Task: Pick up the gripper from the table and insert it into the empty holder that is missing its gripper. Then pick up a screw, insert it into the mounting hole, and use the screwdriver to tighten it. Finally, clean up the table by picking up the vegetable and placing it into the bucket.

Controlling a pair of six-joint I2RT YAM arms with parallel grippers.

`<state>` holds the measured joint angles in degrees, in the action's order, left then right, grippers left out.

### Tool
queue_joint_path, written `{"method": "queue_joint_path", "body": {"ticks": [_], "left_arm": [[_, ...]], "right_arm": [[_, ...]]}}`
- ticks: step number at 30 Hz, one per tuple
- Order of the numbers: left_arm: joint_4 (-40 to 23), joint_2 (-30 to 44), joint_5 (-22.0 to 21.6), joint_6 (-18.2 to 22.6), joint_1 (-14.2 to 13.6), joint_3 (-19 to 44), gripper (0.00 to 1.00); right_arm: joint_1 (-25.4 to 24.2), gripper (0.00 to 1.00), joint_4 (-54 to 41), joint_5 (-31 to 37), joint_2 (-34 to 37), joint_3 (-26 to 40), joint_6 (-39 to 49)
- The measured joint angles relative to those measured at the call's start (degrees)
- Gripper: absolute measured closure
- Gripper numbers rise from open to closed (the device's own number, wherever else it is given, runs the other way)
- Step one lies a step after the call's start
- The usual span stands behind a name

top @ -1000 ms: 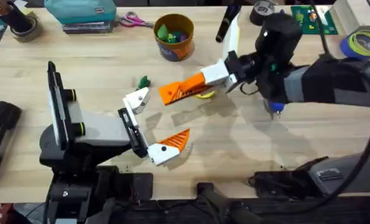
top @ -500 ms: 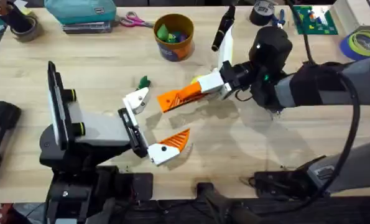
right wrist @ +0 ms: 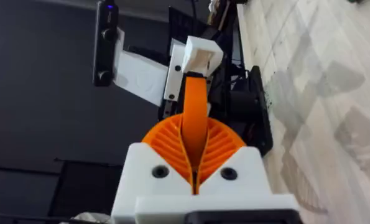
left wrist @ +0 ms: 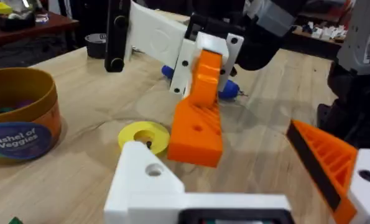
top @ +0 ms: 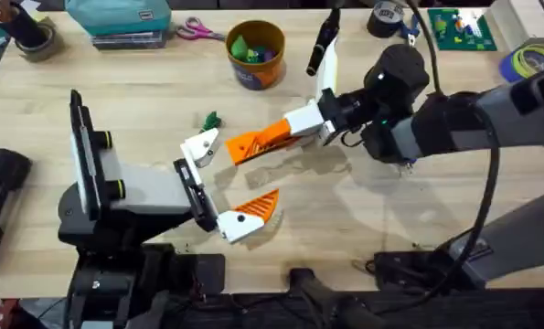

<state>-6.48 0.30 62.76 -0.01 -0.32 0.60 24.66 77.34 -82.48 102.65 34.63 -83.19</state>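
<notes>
Pale wood table (top: 116, 100): right jaws (top: 267, 142) pinch the gripper (left wrist: 200, 118); left jaws (top: 226, 187) gape empty.

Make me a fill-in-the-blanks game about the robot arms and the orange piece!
1. The right gripper is shut on the orange ____.
2. The white holder on the left arm has no orange ____.
3. The bucket has a ____ rim.
4. The green vegetable lies on the ____.

Missing words: gripper; tip; yellow; table
</notes>
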Motion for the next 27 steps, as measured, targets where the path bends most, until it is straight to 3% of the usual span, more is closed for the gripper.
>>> {"method": "queue_joint_path", "body": {"ticks": [27], "left_arm": [[0.0, 0.0, 0.0, 0.0, 0.0, 0.0, 0.015]], "right_arm": [[3.7, 0.992, 4.4, 6.4, 0.0, -2.7, -3.7]]}}
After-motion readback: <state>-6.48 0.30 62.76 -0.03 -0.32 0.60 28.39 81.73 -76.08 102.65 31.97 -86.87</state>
